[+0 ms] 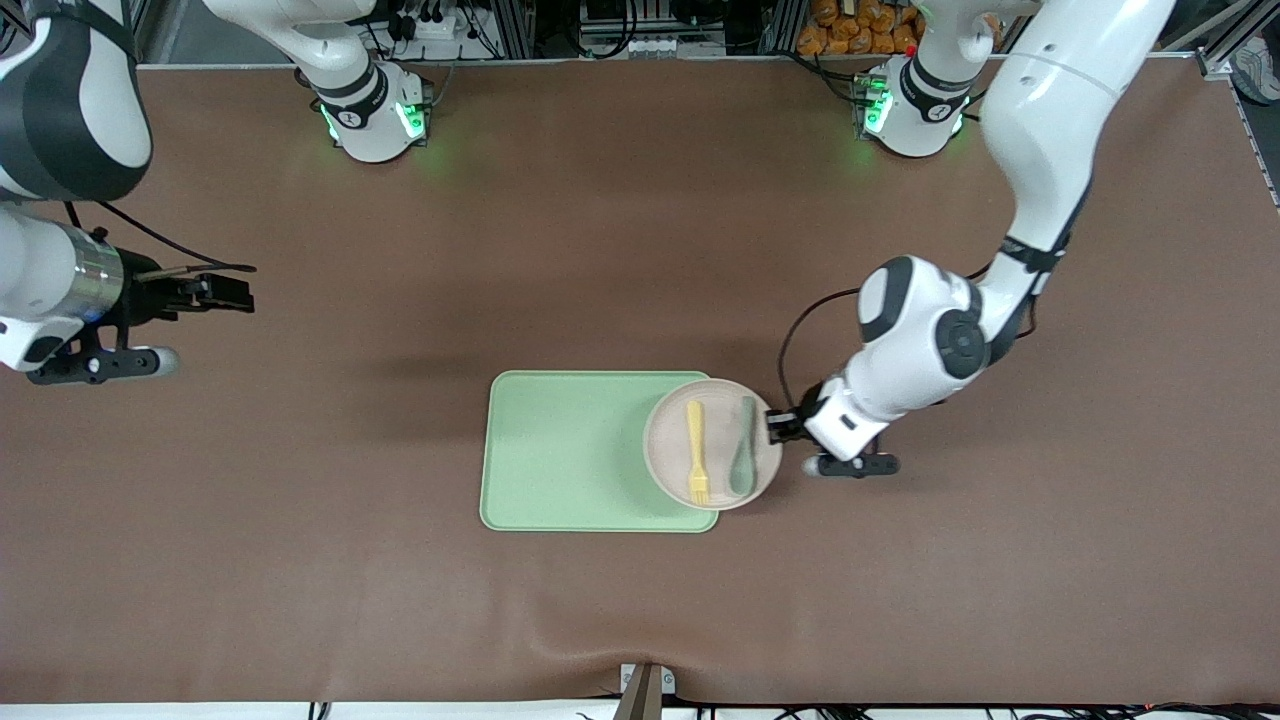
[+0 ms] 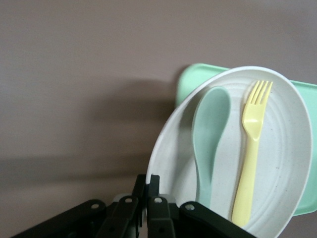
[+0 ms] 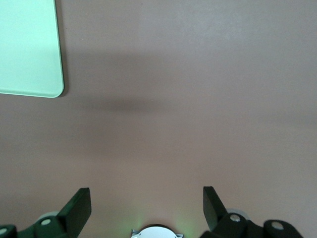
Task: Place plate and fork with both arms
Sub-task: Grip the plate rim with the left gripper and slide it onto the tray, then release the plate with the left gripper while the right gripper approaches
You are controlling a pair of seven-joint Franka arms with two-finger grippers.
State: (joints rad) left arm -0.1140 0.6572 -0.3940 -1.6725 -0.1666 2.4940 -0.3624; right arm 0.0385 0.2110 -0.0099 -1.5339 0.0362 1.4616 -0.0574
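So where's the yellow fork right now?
The fork lies in the plate beside a grey-green spoon, at the tray's end toward the left arm. The left gripper is shut on the plate's rim.

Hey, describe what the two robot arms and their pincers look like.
Both arms are glossy white with rounded segments and black joint bands, on bases that glow green. The left arm has a thin black cable looping near its wrist; its left pincer is black. The right arm shows a metallic silver wrist ring and a dark cable; the right pincer is black with flat, blocky fingers.
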